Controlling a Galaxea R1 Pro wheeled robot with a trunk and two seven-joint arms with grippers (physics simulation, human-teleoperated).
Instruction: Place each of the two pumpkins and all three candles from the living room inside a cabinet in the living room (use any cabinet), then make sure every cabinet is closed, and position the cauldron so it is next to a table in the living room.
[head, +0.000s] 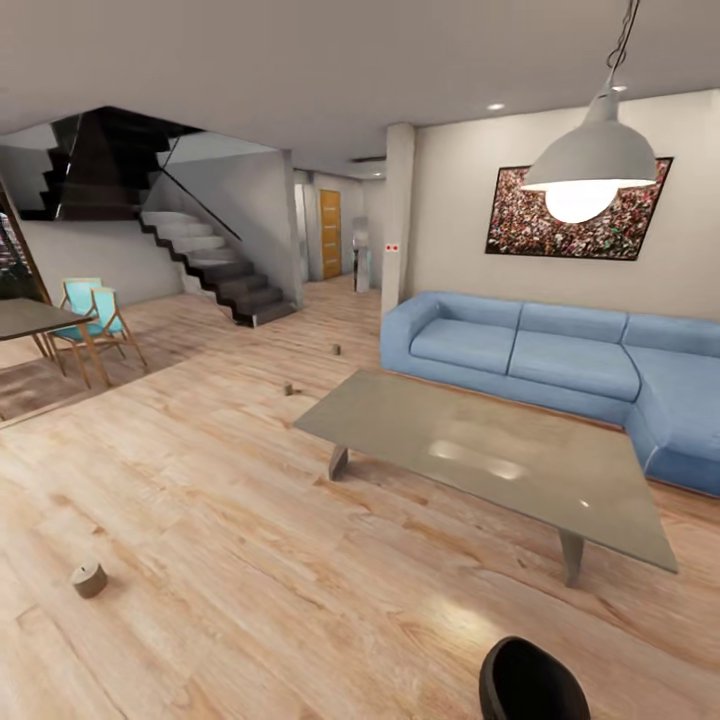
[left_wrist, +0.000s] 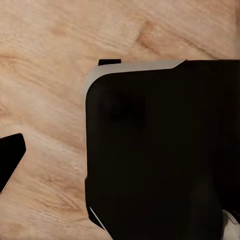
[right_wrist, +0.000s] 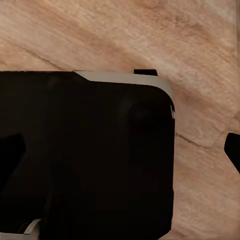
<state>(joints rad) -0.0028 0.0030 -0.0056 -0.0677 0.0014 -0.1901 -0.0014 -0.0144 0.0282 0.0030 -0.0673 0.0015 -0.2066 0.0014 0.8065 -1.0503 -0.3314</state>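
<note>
A living room lies ahead in the head view: three candles sit well apart on the wooden floor, one close by (head: 88, 579), one farther off (head: 288, 388), one farthest (head: 336, 350), while the grey table (head: 480, 450) stands before a blue sofa (head: 560, 360) and the black cauldron (head: 530, 685) shows at the frame's bottom edge. Neither gripper's jaw state can be told. The scattered, tiny candles could be clipped by the base or missed altogether.
</note>
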